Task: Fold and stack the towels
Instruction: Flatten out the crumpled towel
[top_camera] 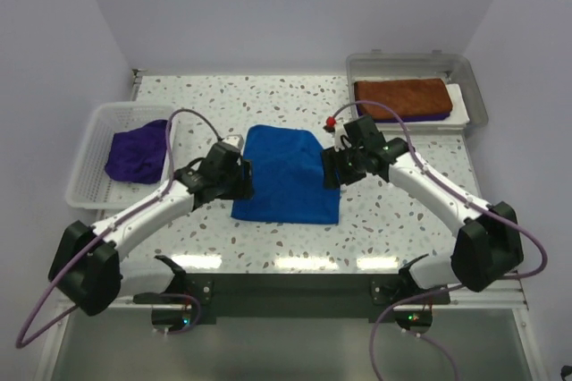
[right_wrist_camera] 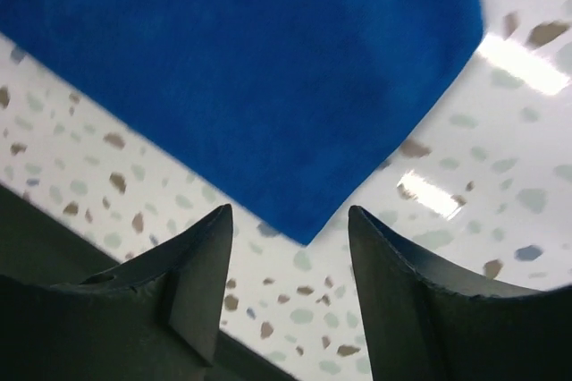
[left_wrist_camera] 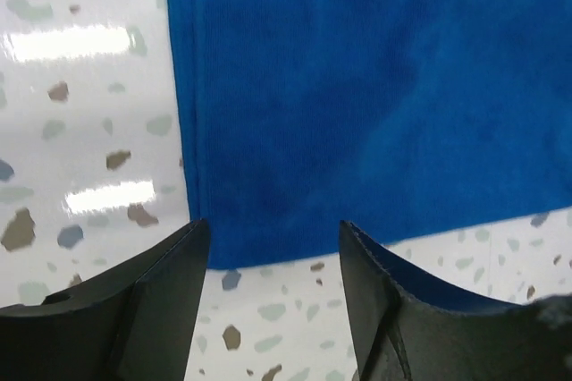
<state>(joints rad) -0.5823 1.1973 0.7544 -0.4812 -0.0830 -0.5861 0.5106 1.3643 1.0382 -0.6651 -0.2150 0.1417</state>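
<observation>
Fold step: blue towel (top_camera: 286,175) lies flat mid table (top_camera: 268,242), between left gripper (top_camera: 245,177) and right gripper (top_camera: 332,169). Both jaws wide, empty. Next, likely: regrip corners, fold again, stack on rust-brown towel (top_camera: 399,97).

white left arm (top_camera: 143,211) and right arm (top_camera: 438,189), black joints (top_camera: 89,265), black wedge-shaped jaws, looping purple cables (top_camera: 167,144)

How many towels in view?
4: blue towel flat mid-table; bunched purple towel in the white basket; rust-brown towel in the grey tray, atop a second purple towel, only its edge showing. More could hide beneath.
</observation>
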